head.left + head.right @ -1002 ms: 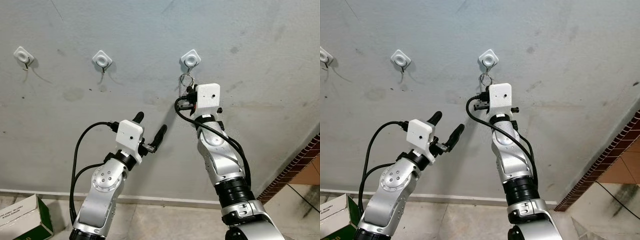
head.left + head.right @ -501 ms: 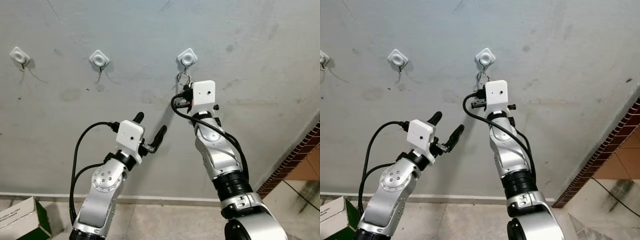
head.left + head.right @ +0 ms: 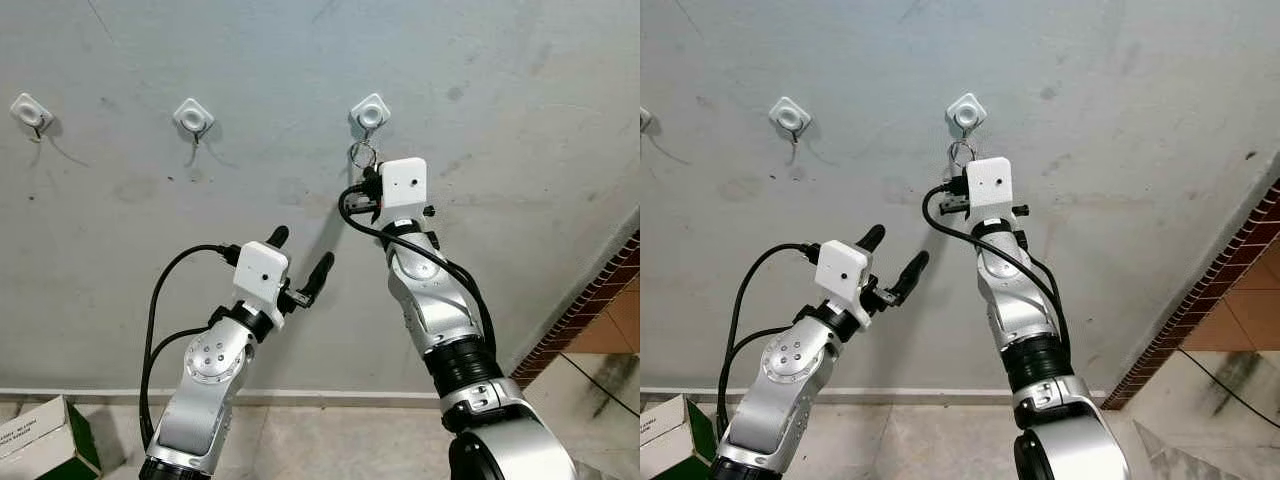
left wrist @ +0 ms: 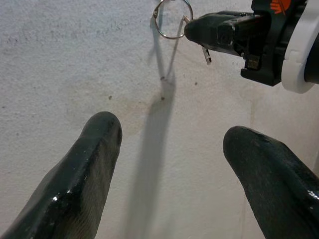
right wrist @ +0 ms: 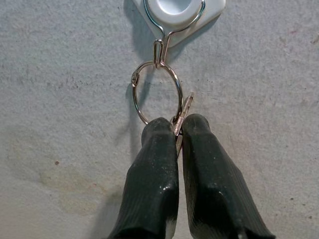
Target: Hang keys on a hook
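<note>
Still at the height of a second ago, the right gripper (image 5: pixel 177 130) pinches the key ring (image 5: pixel 156 92) on the hook (image 5: pixel 158 50); left gripper (image 3: pixel 300 265) spread.

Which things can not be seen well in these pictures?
- Key: right wrist view, its lower part hidden between the right gripper fingers.
- Green box: left eye view, cut off by the corner.
- Leftmost hook: right eye view, cut off by the edge.

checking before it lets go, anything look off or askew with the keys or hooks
Nothing stands out. The key ring sits at the tip of the rightmost hook, the right claw shut on the key. The left claw is open, apart from the wall.
</note>
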### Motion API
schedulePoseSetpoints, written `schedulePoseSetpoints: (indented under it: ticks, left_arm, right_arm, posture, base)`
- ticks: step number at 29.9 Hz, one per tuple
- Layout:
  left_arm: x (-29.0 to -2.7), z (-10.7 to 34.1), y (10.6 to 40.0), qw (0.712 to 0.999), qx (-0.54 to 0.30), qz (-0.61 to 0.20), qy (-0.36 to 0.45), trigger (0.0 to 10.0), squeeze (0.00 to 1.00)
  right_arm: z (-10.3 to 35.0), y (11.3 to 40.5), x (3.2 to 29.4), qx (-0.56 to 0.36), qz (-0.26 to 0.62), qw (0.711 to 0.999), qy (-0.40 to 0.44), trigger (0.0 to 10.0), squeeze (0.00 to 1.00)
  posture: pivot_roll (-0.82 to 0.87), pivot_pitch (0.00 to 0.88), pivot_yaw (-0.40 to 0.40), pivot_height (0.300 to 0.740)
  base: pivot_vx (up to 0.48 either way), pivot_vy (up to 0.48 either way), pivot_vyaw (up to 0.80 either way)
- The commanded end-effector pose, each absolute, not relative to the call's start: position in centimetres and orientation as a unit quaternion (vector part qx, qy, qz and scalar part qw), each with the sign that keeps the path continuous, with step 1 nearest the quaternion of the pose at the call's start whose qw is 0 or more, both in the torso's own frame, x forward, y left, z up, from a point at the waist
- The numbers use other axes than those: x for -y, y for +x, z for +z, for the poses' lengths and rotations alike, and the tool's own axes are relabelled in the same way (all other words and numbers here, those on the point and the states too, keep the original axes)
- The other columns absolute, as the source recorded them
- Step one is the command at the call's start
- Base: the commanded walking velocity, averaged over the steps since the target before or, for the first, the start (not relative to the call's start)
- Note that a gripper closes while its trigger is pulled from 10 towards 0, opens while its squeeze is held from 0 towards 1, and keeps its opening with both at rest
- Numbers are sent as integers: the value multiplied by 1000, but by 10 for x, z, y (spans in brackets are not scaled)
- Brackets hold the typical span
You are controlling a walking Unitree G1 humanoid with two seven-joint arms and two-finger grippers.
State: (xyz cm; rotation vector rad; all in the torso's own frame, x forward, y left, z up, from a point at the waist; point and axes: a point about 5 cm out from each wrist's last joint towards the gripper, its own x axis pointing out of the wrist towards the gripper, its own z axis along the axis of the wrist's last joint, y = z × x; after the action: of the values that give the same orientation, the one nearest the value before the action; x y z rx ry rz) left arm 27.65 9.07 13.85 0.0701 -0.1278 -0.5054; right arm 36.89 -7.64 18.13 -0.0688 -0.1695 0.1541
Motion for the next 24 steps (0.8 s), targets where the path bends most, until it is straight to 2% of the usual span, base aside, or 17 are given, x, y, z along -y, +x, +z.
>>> schedulePoseSetpoints:
  ticks: [1, 10, 17, 24]
  left_arm:
    - [-90, 137, 277, 965, 57, -252, 41, 10000, 0]
    - [-91, 137, 277, 966, 57, -249, 42, 10000, 0]
    - [-91, 137, 277, 966, 56, -248, 44, 10000, 0]
    - [-92, 137, 278, 966, 55, -248, 45, 10000, 0]
  right_arm:
    - [201, 373, 75, 120, 76, 990, -22, 10000, 0]
    - [213, 374, 79, 141, 71, 987, -11, 10000, 0]
    - [208, 376, 73, 110, 115, 986, -39, 10000, 0]
    - [214, 376, 83, 138, 87, 986, -33, 10000, 0]
  posture:
    - [50, 10, 23, 740]
    - [52, 9, 24, 740]
    - [56, 6, 22, 740]
    - [56, 4, 23, 740]
  base:
    - [0, 0, 0]
    - [0, 0, 0]
    - [0, 0, 0]
    - [0, 0, 0]
